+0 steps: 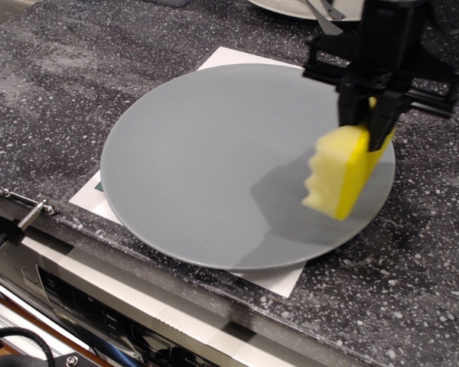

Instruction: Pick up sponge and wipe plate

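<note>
The large grey plate (214, 160) lies flat on a white sheet of paper (237, 57) on the dark speckled counter. My black gripper (365, 121) comes down from the upper right and is shut on the top of the yellow sponge (338, 170). The sponge hangs tilted over the right part of the plate, its pale wavy side facing left. Its shadow falls on the plate just beneath it; I cannot tell whether it touches the plate.
A white dish (287, 8) with a metal utensil (321, 17) sits at the far top edge. The counter's front edge (176, 279) runs along the bottom left, with an appliance panel (99, 306) and a small metal clamp (30, 214) below it.
</note>
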